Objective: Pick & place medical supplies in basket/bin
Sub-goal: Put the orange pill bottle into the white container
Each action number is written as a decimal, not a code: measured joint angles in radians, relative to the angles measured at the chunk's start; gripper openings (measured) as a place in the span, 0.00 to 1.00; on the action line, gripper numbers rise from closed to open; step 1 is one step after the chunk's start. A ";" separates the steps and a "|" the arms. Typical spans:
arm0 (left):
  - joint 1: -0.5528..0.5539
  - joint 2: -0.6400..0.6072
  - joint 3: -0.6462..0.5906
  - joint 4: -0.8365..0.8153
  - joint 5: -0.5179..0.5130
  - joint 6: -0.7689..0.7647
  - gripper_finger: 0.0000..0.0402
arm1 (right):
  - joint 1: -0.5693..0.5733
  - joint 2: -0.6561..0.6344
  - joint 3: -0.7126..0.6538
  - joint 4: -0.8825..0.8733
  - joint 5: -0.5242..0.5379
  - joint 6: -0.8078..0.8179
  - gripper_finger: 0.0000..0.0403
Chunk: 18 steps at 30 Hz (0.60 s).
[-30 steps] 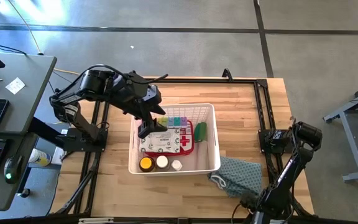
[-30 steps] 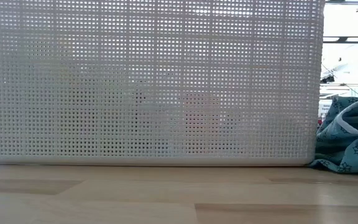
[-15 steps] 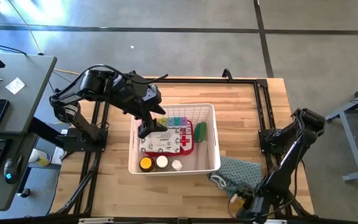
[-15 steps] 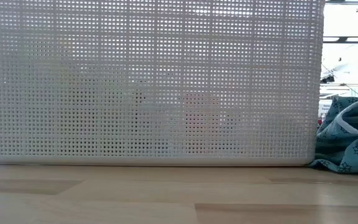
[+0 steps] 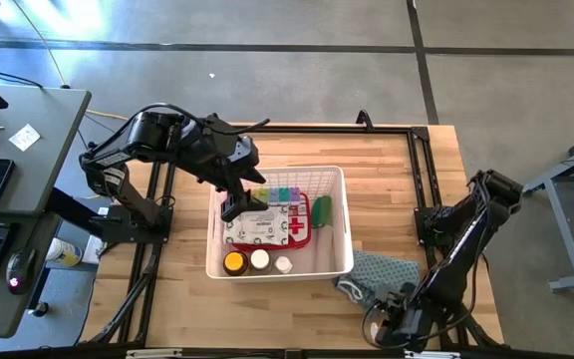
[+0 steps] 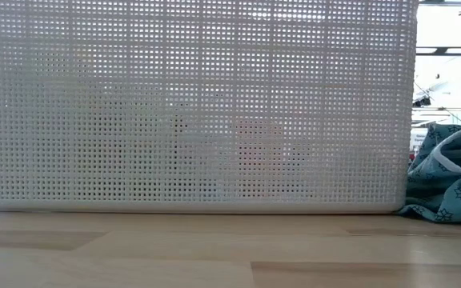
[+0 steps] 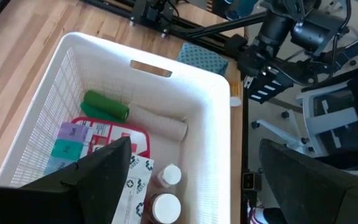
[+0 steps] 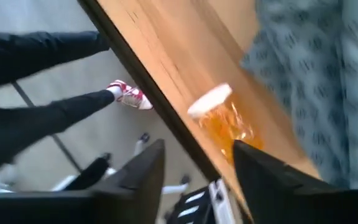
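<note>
Standing here, the low camera is basically useless: the white basket fills almost the whole view, and its contents are only dim shapes and a reddish smudge through the mesh. A bit of teal patterned cloth shows past its right end.

The left arm reaches in from the table's left edge, elbow up, with the left gripper hanging over the left part of the basket. Its fingers are spread wide with nothing between them.

The basket sits around the middle of the table. Inside are the rainbow pill organiser along the far wall, the red first-aid case lying flat, and a green roll on the right. Along the near wall stand an orange-topped bottle and two white-capped bottles. The left wrist view also shows a beige roll beside the green one.

The right arm folds down steeply to the table's near edge, right of the cloth. The right gripper is low there. From its wrist camera its fingers are apart, and a blurry amber bottle with a white cap lies on the table edge just off the tips. I can't tell if they touch it. A person's dark-trousered legs stand on the floor beyond.
</note>
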 joint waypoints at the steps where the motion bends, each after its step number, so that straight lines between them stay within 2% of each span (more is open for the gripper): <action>1: 0.000 0.000 0.000 0.000 0.000 -0.002 0.96 | 0.004 0.012 0.000 0.010 0.013 -0.042 0.48; 4: 0.000 0.000 0.000 -0.012 0.001 -0.016 0.96 | 0.022 0.054 0.000 0.070 0.028 -0.199 0.62; 7: 0.000 0.000 0.000 -0.038 0.003 -0.026 0.96 | 0.045 0.102 0.000 0.096 0.016 -0.331 0.70; 11: 0.000 0.000 0.000 -0.061 0.003 -0.045 0.96 | 0.057 0.139 0.000 0.038 0.002 -0.389 0.73; 18: 0.000 0.000 0.000 -0.051 0.003 -0.048 0.96 | 0.051 0.142 0.000 0.013 0.123 -0.403 0.72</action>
